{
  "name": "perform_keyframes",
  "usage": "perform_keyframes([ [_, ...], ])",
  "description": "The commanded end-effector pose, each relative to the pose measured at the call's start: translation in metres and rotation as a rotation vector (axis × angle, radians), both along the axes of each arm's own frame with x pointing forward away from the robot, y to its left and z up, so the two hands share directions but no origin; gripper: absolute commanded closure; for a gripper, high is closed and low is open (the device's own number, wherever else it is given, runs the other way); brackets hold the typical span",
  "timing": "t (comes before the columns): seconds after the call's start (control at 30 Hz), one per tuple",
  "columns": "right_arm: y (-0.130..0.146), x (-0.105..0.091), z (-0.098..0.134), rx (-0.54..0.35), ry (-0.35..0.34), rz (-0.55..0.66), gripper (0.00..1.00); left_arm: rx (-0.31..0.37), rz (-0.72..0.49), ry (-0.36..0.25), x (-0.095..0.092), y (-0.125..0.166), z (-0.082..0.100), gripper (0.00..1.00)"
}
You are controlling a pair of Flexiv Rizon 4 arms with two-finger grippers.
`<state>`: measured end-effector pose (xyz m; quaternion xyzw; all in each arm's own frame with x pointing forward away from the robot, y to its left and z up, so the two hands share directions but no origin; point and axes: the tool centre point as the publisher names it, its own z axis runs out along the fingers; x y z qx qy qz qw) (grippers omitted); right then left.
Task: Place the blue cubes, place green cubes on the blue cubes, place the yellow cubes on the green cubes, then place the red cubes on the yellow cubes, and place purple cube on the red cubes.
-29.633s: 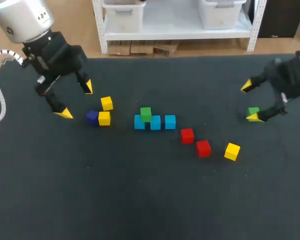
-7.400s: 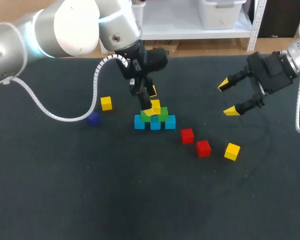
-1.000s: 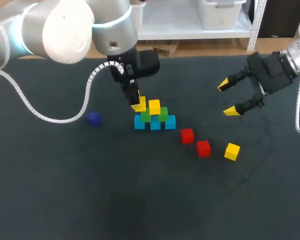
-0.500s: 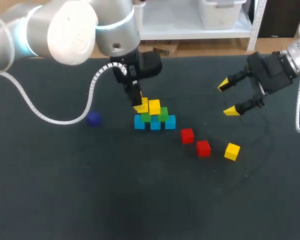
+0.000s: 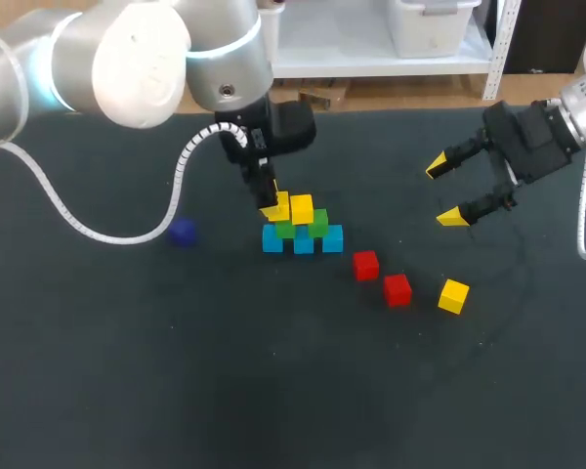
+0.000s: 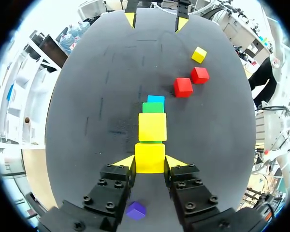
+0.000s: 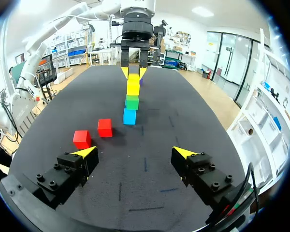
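- Dark table mat was found bare along its near edge.
- Two red cubes and a loose yellow cube were left lying where they had been, just on the near side of the stack. The purple cube was likewise unmoved, well apart to the left.
- Three blue cubes in a row, with two green cubes on them, were in place.
- One seated yellow cube was already resting on the green cubes.
- The left gripper was clamped from both sides on a second yellow cube. Over the last second it had been shifted toward the stack, so that the held cube was brought just beside the seated one, above the left green cube. Whether it was fully resting there could not be told.
- The right gripper was held wide apart and empty, unmoved, far to the right.
- The yellow layer was judged nearly complete, with only release outstanding. The red and purple layers remained.
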<state>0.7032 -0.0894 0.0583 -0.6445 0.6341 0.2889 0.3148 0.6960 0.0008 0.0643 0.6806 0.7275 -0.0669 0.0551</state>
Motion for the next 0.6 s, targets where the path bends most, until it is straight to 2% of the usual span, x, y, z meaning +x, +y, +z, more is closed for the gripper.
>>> perform_keyframes([
  [0.03, -0.0001, -0.0002, -0.0002, 0.002, -0.002, 0.000, 0.00, -0.001, -0.003, 0.005, 0.0023, -0.0017, -0.0011, 1.00],
  [0.5, -0.0001, -0.0002, -0.0002, 0.002, -0.002, 0.000, 0.00, -0.002, -0.004, 0.007, 0.0013, -0.0024, -0.0027, 1.00],
  [0.6, -0.0001, -0.0002, -0.0002, 0.002, -0.002, 0.000, 0.00, -0.003, -0.005, 0.007, 0.0009, -0.0034, -0.0032, 0.94],
])
